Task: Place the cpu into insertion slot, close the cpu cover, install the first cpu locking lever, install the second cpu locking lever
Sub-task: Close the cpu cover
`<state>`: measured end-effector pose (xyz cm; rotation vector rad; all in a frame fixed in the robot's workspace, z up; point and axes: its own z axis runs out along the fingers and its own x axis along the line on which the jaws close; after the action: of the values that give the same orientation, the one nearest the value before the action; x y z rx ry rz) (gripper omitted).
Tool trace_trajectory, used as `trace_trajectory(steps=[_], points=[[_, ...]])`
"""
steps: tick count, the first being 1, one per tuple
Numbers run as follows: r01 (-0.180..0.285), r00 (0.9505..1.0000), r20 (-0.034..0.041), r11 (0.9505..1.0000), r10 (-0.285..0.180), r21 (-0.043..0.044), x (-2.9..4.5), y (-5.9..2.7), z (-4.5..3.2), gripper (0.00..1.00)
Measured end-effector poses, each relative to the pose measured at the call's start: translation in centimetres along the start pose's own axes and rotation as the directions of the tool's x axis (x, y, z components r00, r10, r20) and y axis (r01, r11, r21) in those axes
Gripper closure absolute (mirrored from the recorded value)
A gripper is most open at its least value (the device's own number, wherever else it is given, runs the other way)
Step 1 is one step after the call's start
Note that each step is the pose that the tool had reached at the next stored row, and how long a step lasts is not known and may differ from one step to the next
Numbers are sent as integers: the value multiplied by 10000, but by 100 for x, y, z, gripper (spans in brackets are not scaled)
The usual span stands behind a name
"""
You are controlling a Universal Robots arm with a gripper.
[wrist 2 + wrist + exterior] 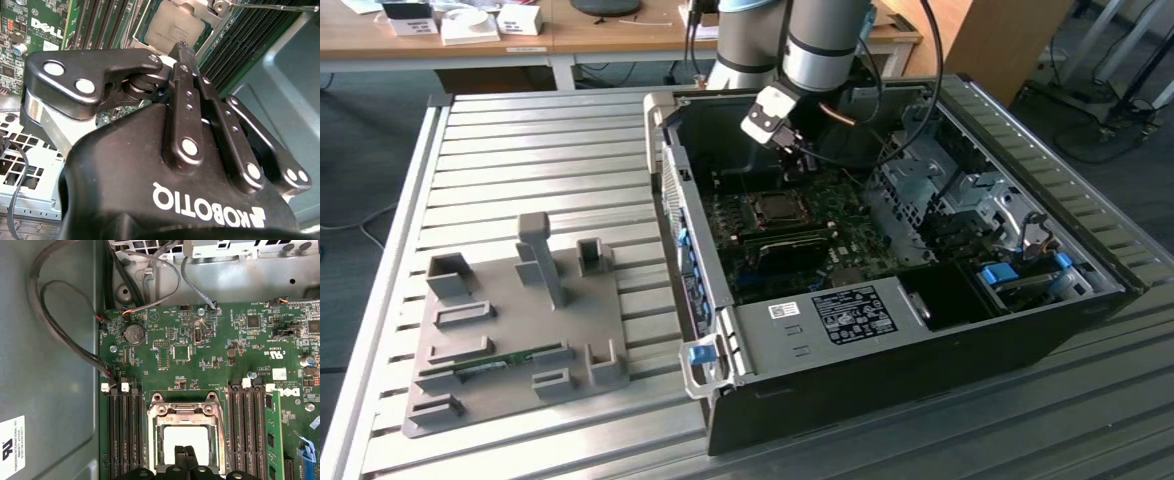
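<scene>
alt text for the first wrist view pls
The black gripper, shut, hangs over the silvery cpu, which lies framed by the cpu cover. Around it spreads the green motherboard, with black memory slots on both sides and cables beyond.

We see a slatted metal table [520, 150] carrying an open black computer case [881, 400] on the exterior view's right. A grey fixture plate [507, 335] lies well apart from it on the exterior view's left. A green memory stick [494, 363] lies flat in the plate's near part. A blue latch [702, 353] sits at the case's near corner. Far behind stands a wooden desk [587, 35] with white boxes [467, 25]. In the first wrist view we see the green motherboard [200, 370], a coin battery [134, 333], long black memory slots [122, 435] and black cables [60, 330] along the grey case wall.
</scene>
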<state>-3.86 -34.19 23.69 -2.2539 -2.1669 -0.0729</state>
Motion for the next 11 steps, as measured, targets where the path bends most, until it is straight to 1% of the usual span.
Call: trace_trajectory(steps=[11], points=[[-2,10000,-1,10000,2,0,-1,-16,1,89]])
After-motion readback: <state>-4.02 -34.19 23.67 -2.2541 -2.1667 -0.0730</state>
